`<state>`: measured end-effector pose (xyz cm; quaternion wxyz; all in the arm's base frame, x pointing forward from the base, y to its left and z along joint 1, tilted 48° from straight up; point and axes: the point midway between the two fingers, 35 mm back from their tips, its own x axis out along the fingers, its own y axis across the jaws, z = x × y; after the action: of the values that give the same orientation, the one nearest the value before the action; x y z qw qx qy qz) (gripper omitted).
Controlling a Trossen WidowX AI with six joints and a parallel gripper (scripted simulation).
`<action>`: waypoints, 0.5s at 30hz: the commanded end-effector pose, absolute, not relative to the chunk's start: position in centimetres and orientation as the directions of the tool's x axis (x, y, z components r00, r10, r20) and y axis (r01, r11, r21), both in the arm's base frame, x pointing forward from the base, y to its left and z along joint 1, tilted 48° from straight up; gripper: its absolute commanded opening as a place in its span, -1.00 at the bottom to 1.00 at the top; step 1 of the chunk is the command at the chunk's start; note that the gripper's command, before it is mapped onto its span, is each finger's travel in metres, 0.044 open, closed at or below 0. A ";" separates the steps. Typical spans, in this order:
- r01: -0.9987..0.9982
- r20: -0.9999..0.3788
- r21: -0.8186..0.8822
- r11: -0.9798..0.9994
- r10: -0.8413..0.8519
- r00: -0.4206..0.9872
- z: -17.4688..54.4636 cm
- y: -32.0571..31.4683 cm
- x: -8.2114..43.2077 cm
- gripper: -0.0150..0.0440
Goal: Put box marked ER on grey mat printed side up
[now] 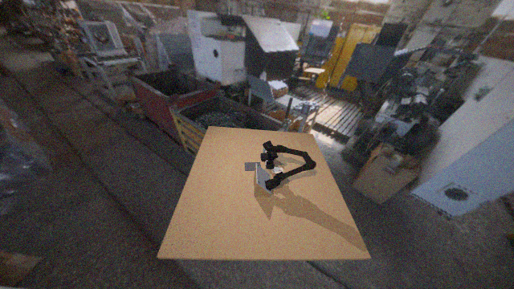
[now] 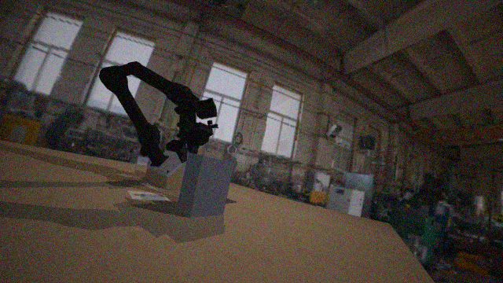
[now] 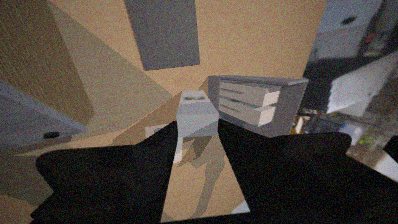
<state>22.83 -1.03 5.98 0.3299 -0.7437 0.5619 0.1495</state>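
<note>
Claw (image 1: 270, 164) (image 2: 189, 148) (image 3: 197, 124) shut on a pale QSFP-100G box (image 3: 197, 117), I see two boxes (image 3: 245, 100) left in the bin (image 2: 206, 186) (image 3: 294, 107); confirming ER, laying it on the grey mat (image 1: 252, 166) (image 3: 165, 37) beside the bin and withdrawing remain.

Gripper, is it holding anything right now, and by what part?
Yes: the gripper holds a pale box between its fingers, gripped by its two opposite sides near one end. Its code can't be read.
</note>
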 end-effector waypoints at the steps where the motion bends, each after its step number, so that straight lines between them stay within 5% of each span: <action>1: -0.934 -0.589 -0.323 -0.154 -0.739 0.326 5.9 -1.3 22.8 0.04; 4: -0.934 -0.593 -0.323 -0.151 -0.737 0.324 6.0 -1.1 22.8 0.31; 15: -0.940 -0.598 -0.310 -0.140 -0.740 0.308 5.8 -1.1 23.1 0.32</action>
<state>22.83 -1.13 5.85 0.3296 -0.7432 0.5627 0.1493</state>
